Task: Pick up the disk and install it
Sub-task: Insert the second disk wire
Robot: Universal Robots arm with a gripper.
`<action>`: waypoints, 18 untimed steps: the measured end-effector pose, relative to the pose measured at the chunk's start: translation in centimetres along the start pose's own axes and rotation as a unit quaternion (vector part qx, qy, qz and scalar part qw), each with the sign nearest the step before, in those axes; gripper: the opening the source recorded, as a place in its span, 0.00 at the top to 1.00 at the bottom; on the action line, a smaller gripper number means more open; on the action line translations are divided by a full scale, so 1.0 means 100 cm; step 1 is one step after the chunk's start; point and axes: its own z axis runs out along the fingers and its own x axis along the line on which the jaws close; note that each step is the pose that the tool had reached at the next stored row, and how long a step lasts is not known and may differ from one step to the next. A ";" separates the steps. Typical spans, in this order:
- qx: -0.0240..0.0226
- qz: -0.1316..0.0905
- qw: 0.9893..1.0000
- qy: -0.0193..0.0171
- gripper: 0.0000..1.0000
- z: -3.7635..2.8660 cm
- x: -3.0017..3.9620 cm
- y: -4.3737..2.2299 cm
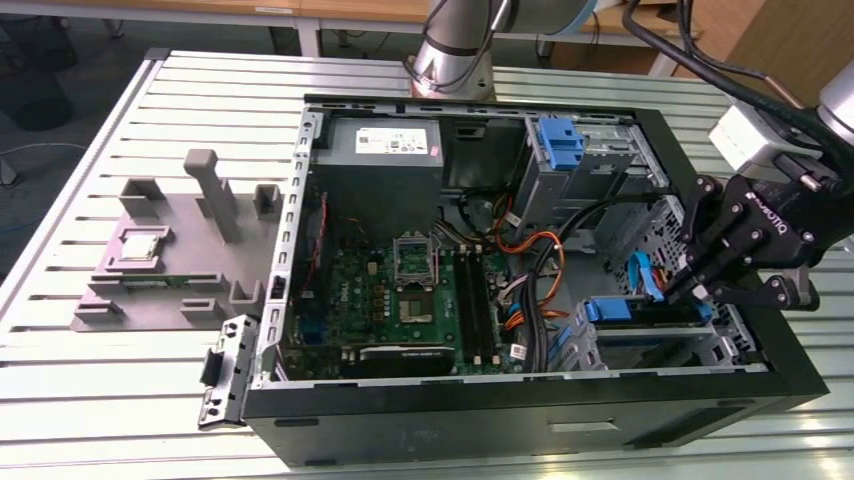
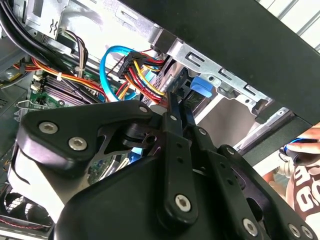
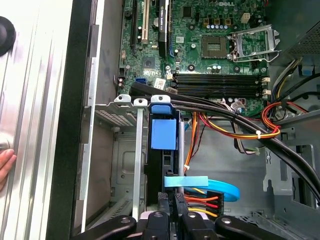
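- Hanging over the open case (image 1: 534, 420) at the right of the exterior view, the gripper (image 1: 683, 290) points its fingers down into the drive cage (image 1: 654, 335) at the case's lower right.
- Disk (image 3: 163, 134): stands on edge in the cage slot, its blue bracket tab showing at centre frame in the first wrist view, and at upper centre in the second wrist view (image 2: 200, 86).
- Fingers (image 2: 175, 117): drawn close together, tips at the disk's cabled end (whether they actually clamp it, I cannot tell).
- Blue cable (image 3: 220, 187) loops just beside the fingertips, lower centre of the first wrist view; red, yellow and orange wires run alongside.
- Motherboard (image 1: 400, 300) lies at centre of the exterior view.
- Grey fixture (image 1: 174, 255) sits on the table (image 1: 80, 400) at the left, right beside the case.
- A person's hand (image 3: 5, 165) rests at the left edge of the first wrist view.
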 end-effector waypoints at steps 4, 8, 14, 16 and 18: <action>0.000 0.000 1.000 0.000 0.84 0.0001 0.0000 0.0000; 0.000 0.000 1.000 0.000 0.76 0.0003 0.0000 0.0001; 0.000 0.000 1.000 0.000 0.76 -0.0134 0.0004 0.0023; 0.000 0.000 1.000 0.000 0.76 -0.0229 0.0008 0.0039; 0.000 0.000 1.000 0.000 0.76 -0.0273 0.0009 0.0047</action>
